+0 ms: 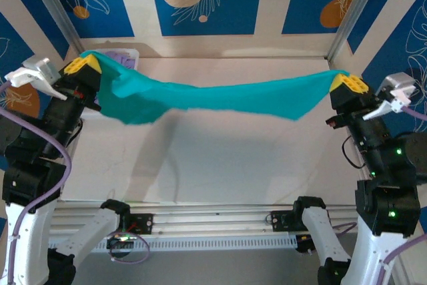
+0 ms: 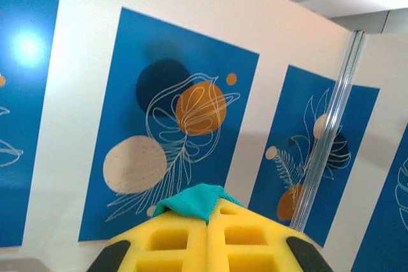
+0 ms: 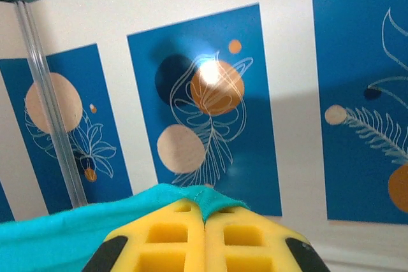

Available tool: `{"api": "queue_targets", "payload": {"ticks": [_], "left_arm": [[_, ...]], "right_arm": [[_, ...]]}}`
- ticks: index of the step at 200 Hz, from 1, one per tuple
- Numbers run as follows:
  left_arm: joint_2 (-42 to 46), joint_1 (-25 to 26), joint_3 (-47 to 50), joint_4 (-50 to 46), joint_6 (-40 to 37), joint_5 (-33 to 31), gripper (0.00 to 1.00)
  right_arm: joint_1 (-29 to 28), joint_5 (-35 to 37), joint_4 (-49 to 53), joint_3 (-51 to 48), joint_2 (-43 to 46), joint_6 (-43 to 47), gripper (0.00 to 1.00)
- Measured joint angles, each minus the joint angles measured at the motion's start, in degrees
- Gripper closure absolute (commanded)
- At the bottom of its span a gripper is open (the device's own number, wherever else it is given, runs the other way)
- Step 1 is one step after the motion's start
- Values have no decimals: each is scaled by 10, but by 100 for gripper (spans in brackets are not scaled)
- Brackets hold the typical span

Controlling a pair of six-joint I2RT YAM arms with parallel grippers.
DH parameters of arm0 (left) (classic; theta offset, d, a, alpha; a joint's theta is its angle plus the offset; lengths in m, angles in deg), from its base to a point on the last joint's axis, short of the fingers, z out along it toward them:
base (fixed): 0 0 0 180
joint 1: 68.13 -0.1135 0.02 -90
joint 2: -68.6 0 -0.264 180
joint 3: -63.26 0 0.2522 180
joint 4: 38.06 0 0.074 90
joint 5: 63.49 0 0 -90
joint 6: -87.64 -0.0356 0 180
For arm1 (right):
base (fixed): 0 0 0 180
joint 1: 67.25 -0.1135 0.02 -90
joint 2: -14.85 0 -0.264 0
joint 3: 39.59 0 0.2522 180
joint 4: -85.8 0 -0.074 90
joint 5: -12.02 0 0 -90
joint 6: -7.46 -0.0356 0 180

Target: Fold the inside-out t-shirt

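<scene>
Teal t-shirt sags overhead between left tool and right tool, each seen close-up pinching fabric.

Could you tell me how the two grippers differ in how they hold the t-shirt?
By the left gripper the t-shirt hangs in a wide, bunched drape; by the right gripper it narrows to a thin strip. In the wrist views, a small tuft pokes past the left gripper, while cloth spreads leftward from the right gripper. Both are shut on the t-shirt, holding it above the table.
</scene>
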Motion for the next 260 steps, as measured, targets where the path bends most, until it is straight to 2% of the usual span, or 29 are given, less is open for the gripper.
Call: {"api": "queue_targets", "payload": {"ticks": [26,54,74,83,95,114,122,128,133,155,170,184,197,211,231,260], "left_arm": [[-37,0,-8,5,-3,-17,100],[-124,0,-1,26,-18,-48,100],[-200,0,24,60,-26,-71,100],[-240,0,38,79,-29,-80,95],[-299,-1,53,99,-32,-92,94],[-409,-5,51,137,-32,-105,87],[-466,-9,38,150,-33,-109,78],[-515,-11,19,158,-33,-113,68],[-552,-14,0,161,-31,-116,65],[-746,-27,-152,150,-24,-117,53],[-868,-36,-283,113,-19,-113,42],[-928,-43,-349,73,-12,-104,39],[-935,-47,-352,40,-1,-91,36],[-898,-49,-296,40,15,-70,35],[-758,-49,-96,81,55,-24,33],[-516,-37,201,200,132,25,33]], "right_arm": [[0,14,2,7,-11,16,100],[0,29,-21,-30,-52,30,100],[-1,37,-63,-87,-103,34,100],[-4,41,-84,-113,-136,35,100],[-9,48,-114,-138,-184,36,100],[-21,58,-166,-154,-297,36,100],[-28,66,-194,-152,-356,35,100],[-33,70,-209,-144,-401,35,96],[-37,73,-219,-131,-448,35,92],[-46,87,-225,-12,-660,27,73],[-49,105,-209,88,-793,18,67],[-49,120,-178,141,-862,16,66],[-49,131,-141,144,-876,15,63],[-50,139,-113,125,-861,13,60],[-50,144,-75,45,-779,5,59],[-49,145,-43,-113,-612,-35,56]]}}
